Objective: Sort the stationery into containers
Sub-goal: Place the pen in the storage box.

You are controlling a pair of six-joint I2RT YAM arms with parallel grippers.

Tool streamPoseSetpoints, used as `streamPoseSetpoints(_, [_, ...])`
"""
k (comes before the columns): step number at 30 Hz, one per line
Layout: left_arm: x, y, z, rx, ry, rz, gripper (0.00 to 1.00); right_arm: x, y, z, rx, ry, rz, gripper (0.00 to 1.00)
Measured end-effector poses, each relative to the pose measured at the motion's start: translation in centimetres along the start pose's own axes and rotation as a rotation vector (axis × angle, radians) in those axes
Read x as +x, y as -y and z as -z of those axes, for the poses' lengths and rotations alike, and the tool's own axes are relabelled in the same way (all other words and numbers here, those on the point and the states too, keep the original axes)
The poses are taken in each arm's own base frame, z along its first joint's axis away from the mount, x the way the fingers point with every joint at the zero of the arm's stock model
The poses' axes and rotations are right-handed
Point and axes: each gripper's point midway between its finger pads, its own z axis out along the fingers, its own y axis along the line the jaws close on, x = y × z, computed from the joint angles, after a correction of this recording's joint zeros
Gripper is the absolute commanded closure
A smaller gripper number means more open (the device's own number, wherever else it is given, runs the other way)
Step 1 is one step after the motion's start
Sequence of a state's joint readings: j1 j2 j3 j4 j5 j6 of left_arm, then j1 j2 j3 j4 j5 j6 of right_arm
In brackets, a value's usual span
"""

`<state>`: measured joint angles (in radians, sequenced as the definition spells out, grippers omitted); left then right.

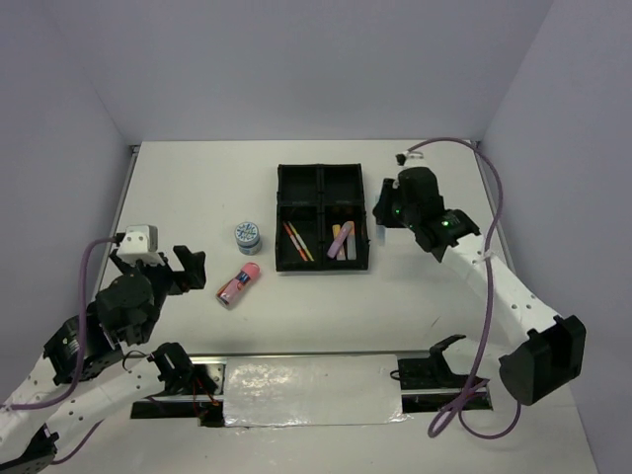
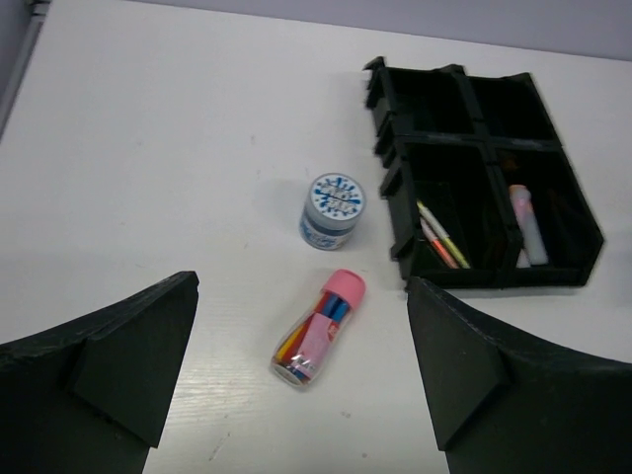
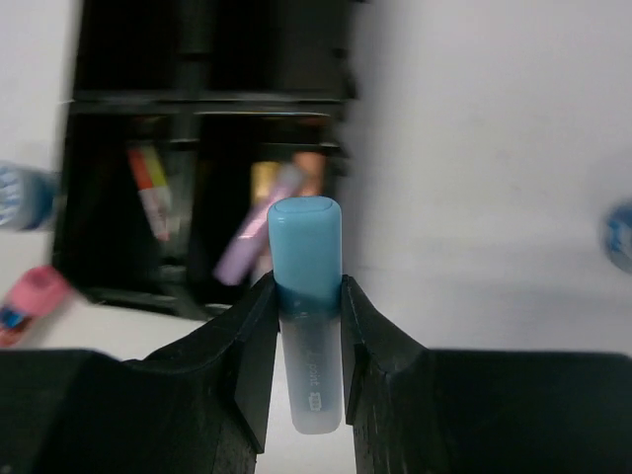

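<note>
Top view: right gripper (image 1: 387, 212) hangs just right of the tray (image 1: 323, 168), centre-right of frame; we judge it should shift left over the lower-right compartment (image 1: 359, 232), where the other markers (image 1: 341, 240) lie. Left wrist: left gripper (image 2: 301, 284) jaws stand wide apart on nothing, with tube (image 2: 318, 331) and small lidded jar loose at frame centre. Right wrist: jaws clamped on the blue marker (image 3: 305, 237), frame centre; we would lower into the compartment before releasing, lest it bounce out.

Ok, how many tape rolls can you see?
None for sure: a small lidded jar stands on the table left of the tray. A blurred blue shape at the right wrist view's edge may be another.
</note>
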<state>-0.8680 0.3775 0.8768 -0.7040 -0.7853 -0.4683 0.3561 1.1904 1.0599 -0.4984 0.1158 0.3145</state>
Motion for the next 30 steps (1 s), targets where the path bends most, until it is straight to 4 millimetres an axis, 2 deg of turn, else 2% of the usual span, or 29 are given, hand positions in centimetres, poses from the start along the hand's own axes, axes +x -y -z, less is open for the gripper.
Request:
streamPoseSetpoints(3, [0.5, -1.4, -0.7, -0.114, -0.023, -0.006, 0.01, -0.1, -4.4, 0.2, -0.091, 0.021, 0.025, 1.00])
streamPoseSetpoints(6, [0.8, -3.6, -1.6, -0.266, -0.041, -0.005, 0.01, 1.6, -6.6, -1.3, -0.105, -0.031, 0.048, 1.00])
streamPoseSetpoints(9, [1.0, -5.6, -2.3, -0.385, -0.062, -0.006, 0.01, 3.1, -7.1, -4.4, -0.069, -0.084, 0.056, 1.00])
streamPoseSetpoints(12, [1.3, -6.7, -3.0, -0.444, -0.086, 0.002, 0.01, 4.7, -6.7, -7.2, -0.011, -0.134, 0.068, 1.00])
streamPoseSetpoints(17, [1.4, -6.4, -3.8, -0.408, -0.111, 0.010, 0.01, 5.4, -6.6, -10.4, 0.045, -0.164, 0.084, 0.98])
streamPoseSetpoints(20, [1.3, -5.6, -4.1, -0.364, -0.109, 0.015, 0.01, 4.9, -7.1, -11.7, 0.050, -0.154, 0.084, 0.87])
streamPoseSetpoints(22, [1.3, -5.3, -4.2, -0.342, -0.111, 0.015, 0.01, 4.6, -7.4, -12.3, 0.049, -0.148, 0.083, 0.70])
streamPoseSetpoints(23, [1.3, -5.1, -4.2, -0.331, -0.114, 0.009, 0.01, 4.6, -7.5, -12.5, 0.048, -0.147, 0.083, 0.58])
streamPoseSetpoints(30, [1.3, -4.5, -4.4, -0.292, -0.115, 0.012, 0.01, 4.5, -7.8, -12.6, 0.035, -0.146, 0.084, 0.48])
